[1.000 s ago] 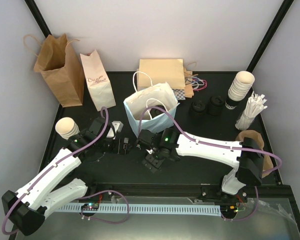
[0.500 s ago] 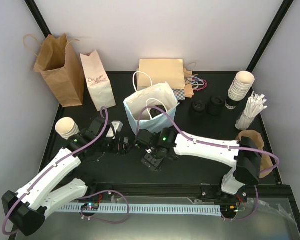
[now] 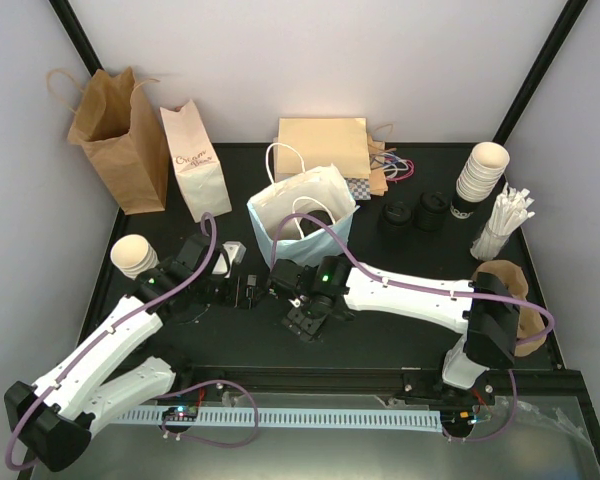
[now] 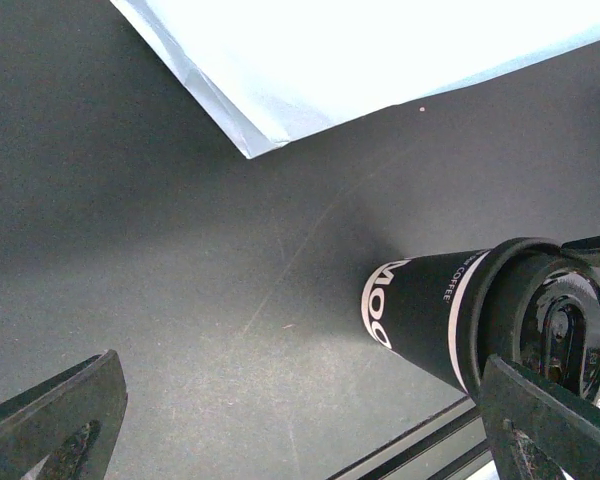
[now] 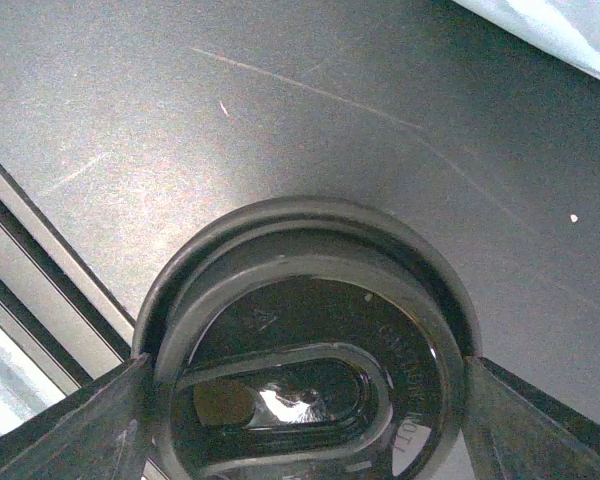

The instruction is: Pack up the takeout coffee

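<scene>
The takeout coffee (image 4: 430, 310) is a black cup with white lettering and a black lid (image 5: 310, 330). It stands upright on the dark table in front of the open white and blue bag (image 3: 300, 215). My right gripper (image 5: 305, 420) is over the cup (image 3: 248, 291), open, one finger (image 5: 90, 420) on each side of the lid, close against its rim. My left gripper (image 4: 300, 440) stands wide open just left of the cup with only bare table between its fingers. In the top view the left gripper (image 3: 225, 285) and right gripper (image 3: 270, 283) face each other across the cup.
At the back stand a brown bag (image 3: 115, 135), a small white printed bag (image 3: 195, 160) and a flat kraft bag (image 3: 323, 148). Black lid stacks (image 3: 410, 213), a cup stack (image 3: 477, 175) and straws (image 3: 505, 225) sit right. Another cup stack (image 3: 133, 255) is at the left.
My right gripper has slid a little left over the cup and its jaws have narrowed toward the lid. The left arm has not moved.
</scene>
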